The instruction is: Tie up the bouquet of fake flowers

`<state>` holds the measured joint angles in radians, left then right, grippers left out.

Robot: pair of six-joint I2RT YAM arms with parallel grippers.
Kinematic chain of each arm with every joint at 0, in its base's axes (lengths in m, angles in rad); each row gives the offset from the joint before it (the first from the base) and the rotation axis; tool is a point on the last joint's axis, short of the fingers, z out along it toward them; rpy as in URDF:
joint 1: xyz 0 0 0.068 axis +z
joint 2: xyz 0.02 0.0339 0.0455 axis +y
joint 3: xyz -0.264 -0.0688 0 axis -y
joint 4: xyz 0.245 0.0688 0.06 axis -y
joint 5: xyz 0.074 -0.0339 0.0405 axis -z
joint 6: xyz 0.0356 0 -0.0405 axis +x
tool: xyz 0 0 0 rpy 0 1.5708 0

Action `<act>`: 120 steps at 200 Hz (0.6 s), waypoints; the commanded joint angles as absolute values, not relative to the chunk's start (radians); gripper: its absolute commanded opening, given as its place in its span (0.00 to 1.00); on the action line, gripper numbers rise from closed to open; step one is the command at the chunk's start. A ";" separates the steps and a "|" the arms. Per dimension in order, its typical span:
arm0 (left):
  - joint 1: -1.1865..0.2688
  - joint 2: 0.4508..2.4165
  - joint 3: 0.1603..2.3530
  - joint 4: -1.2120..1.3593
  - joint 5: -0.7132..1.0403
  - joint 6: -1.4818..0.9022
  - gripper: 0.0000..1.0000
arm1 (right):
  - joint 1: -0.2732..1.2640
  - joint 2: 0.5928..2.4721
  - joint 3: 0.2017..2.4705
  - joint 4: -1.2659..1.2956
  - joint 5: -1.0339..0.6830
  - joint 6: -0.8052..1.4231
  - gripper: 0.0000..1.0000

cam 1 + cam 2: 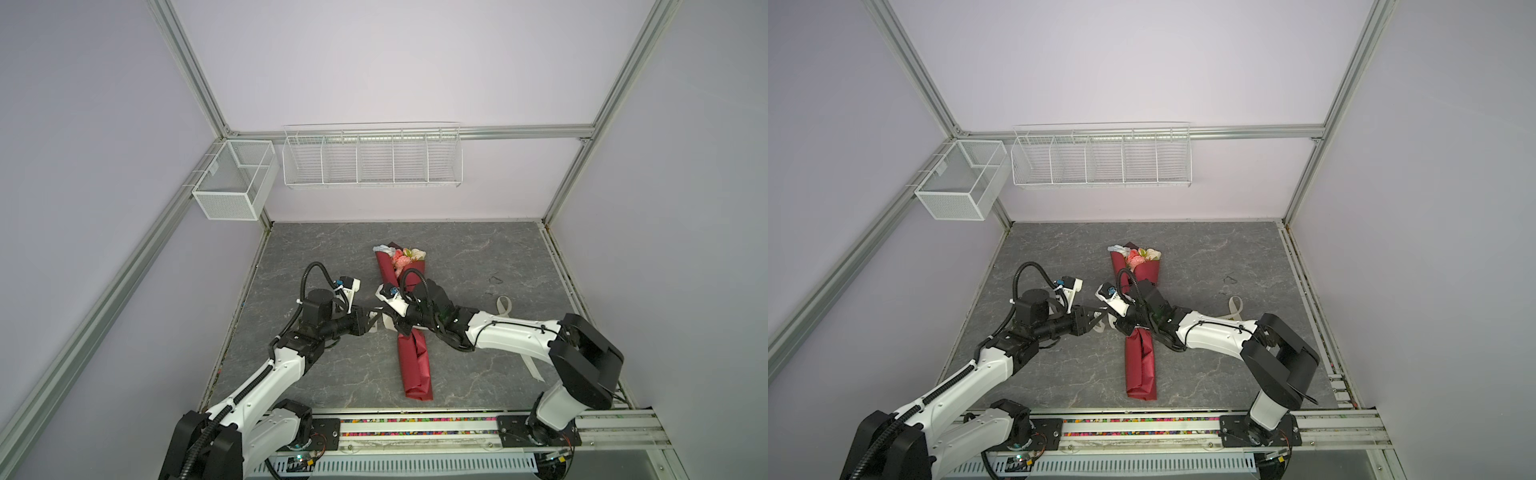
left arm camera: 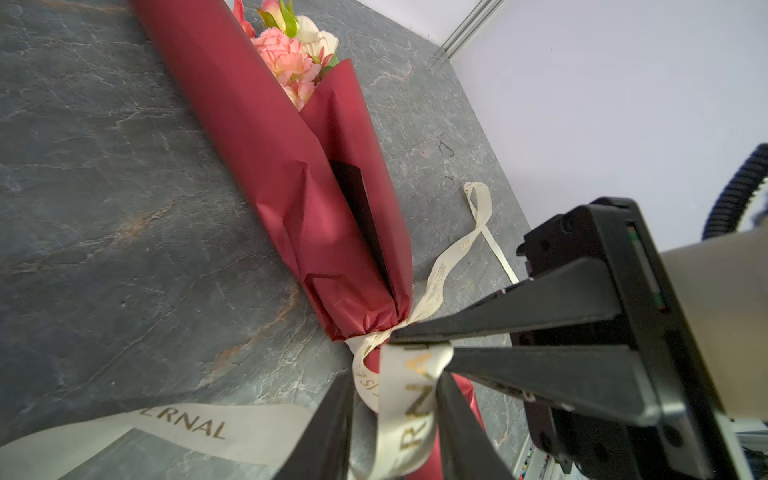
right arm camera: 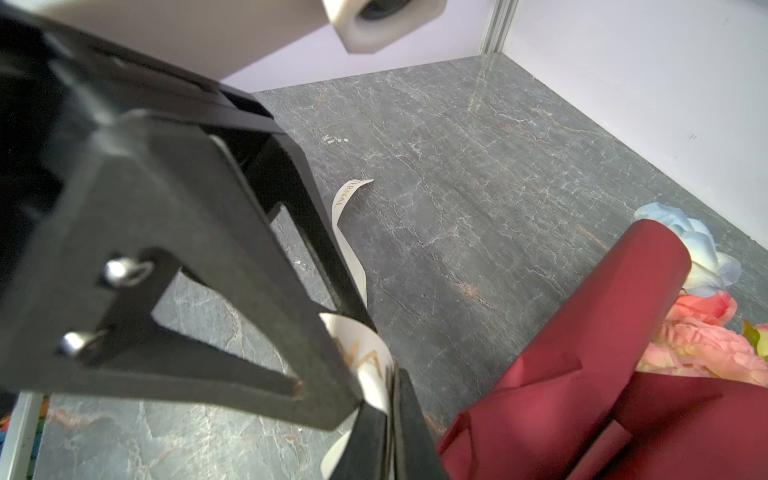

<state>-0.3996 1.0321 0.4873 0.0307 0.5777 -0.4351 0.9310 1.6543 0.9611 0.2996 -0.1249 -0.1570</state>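
Bouquet of fake flowers [image 1: 411, 361] is where the two hands meet, right at its waist. The right hand [image 2: 417, 341] is clamped tight, its tips nipping the cream ribbon [image 2: 409, 409] just beside the cinch in the dark-red wrap [image 2: 266, 145]. The left hand [image 2: 395, 376] stands part-way apart with a loop of that ribbon between its fingers [image 2: 461, 419]; whether it has actually pinched the loop I cannot tell. Outward from there, one ribbon tail [image 2: 187, 428] lies flat on the counter [image 1: 478, 365] near the left hand, and the other end [image 2: 478, 199] curls away beyond the wrap. The bouquet itself lies flat near the middle of the counter, blooms pointing away from the robot, stem end toward it. What worries me is that the right hand holds only at its very tips and the ribbon looks slick, so a pull could slide it free and slacken the cinch. If the left hand catches only the loop's edge, the loop may draw through and come undone. The bundle looks light, so uneven pulling could drag it, swing it or crumple the wrap. The fingers also cross so closely that they might knock each other.
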 commanded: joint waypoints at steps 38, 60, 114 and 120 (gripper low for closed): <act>-0.403 0.999 0.518 0.017 0.574 -0.418 0.06 | 0.933 1.656 0.984 0.300 -0.093 -0.134 0.16; -0.403 0.993 0.512 0.031 0.585 -0.440 0.03 | 0.926 1.585 0.960 0.261 0.015 -0.060 0.27; -0.403 0.980 0.504 0.047 0.595 -0.509 0.03 | 0.654 1.360 0.923 -0.322 0.296 0.417 0.58; -0.403 0.979 0.510 0.042 0.605 -0.510 0.03 | 0.600 1.361 0.930 -0.417 0.302 0.467 0.57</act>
